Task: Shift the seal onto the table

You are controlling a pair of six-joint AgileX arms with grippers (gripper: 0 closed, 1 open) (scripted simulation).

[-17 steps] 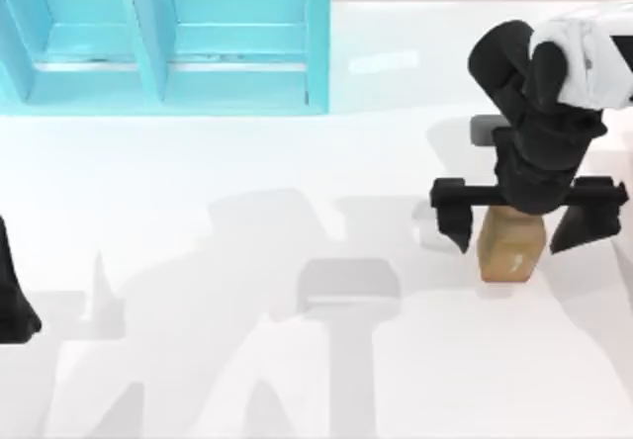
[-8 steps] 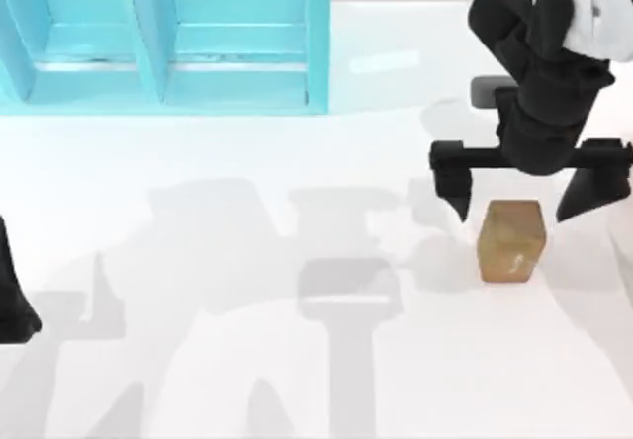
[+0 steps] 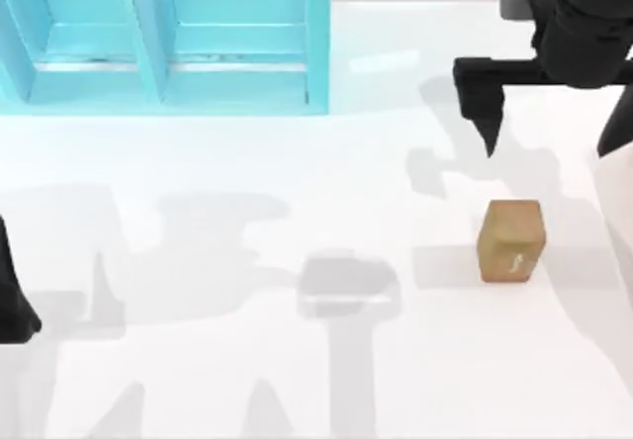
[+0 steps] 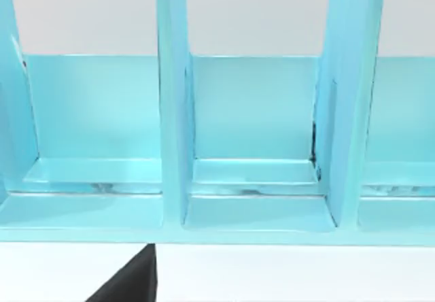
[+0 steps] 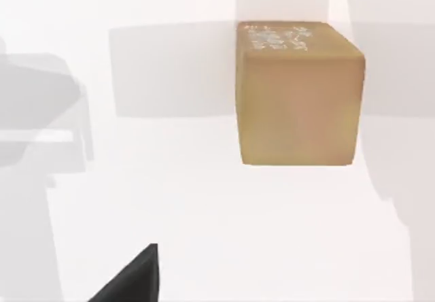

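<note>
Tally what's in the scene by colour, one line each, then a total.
Tan: 1, the seal
Teal: 1, the shelf
White: 1, the table
Black: 2, the right hand and the left arm
Total: 5

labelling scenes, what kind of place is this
Probably a simulated tabletop test bench: a plain white table, a teal shelf unit along its back, one brown block, and the right gripper with fingers open above it.
</note>
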